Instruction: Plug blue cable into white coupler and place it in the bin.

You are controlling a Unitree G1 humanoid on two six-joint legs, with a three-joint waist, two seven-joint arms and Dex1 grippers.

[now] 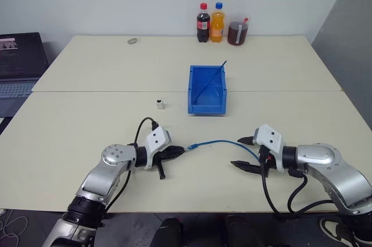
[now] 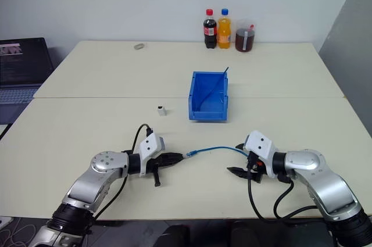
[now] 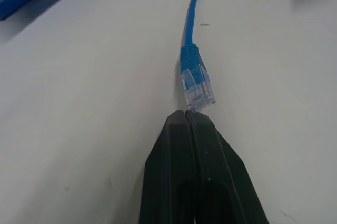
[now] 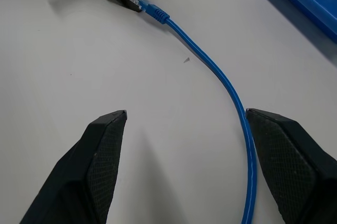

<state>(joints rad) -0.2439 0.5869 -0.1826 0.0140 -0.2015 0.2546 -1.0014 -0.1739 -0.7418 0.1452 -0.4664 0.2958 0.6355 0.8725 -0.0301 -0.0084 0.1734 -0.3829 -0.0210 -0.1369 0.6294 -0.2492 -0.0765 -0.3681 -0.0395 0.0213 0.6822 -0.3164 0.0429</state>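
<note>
While the thin light-blue cable (image 1: 224, 140) lies in a shallow arc on the cream tabletop (image 1: 87, 113) near its front edge, the left gripper (image 1: 177, 151) rests at the cable's plug end with its two black fingers (image 3: 197, 171) pressed together. The left wrist view shows their tips meeting at the end of the small clear plug (image 3: 197, 88); the plug lies on the surface just past them, touching or almost touching, and not pinched between them.

The right gripper (image 1: 243, 153) sits at the cable's other end, fingers spread wide. In the right wrist view the cable runs between those fingers (image 4: 102, 155), close along the inner face of one of them, and neither finger closes on it.

The tiny white boxy plastic coupler (image 1: 160, 104) stands upright on the tabletop, well apart from both grippers, farther toward the back edge and just left of the bin. The small bright-blue open-top plastic bin (image 1: 207, 107) stands near the middle of the tabletop, and a thin dark-blue strand (image 1: 214, 78) leans across its inside.

Along the back edge stand a dark cola bottle (image 1: 203, 23), an orange drink bottle (image 1: 217, 22) and a clear jug of brown liquid (image 1: 238, 31), side by side. A small grey object (image 1: 133, 40) lies toward the back left corner. Beyond the left edge of the tabletop sits a dark laptop (image 1: 20, 61).
</note>
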